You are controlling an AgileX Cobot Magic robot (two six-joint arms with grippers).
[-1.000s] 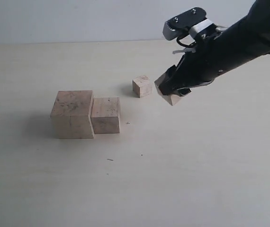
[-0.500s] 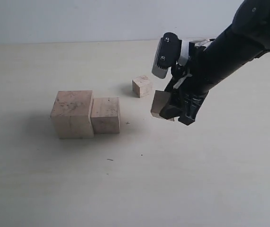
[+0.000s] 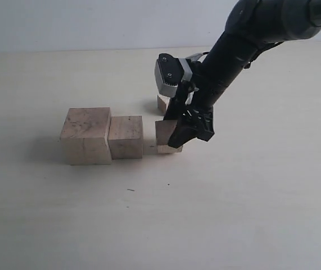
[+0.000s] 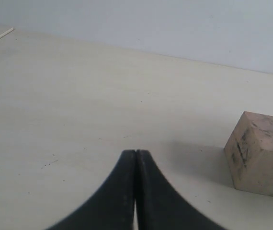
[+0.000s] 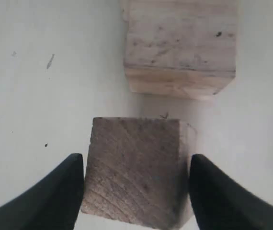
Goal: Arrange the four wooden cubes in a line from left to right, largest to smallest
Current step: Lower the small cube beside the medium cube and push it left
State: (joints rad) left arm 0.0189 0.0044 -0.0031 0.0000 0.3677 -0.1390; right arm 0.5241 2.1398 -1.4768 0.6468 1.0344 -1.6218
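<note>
Right end effector point(image 5: 135, 162) descended, clamping third cube point(image 3: 164, 133); left end effector point(image 4: 135, 155), wrist-view only, closed empty.

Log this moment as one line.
right hand: shut on third-largest cube, beside second cube, gap between | largest cube: touching second cube | smallest cube: behind row | left hand: shut, empty

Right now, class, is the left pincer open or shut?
Shut. On the left pincer, the two black fingers meet along one seam, nothing between them.

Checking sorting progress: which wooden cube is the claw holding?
The third-largest cube, held by the right claw just right of the second-largest cube; the largest cube and smallest cube stand ungripped.
</note>
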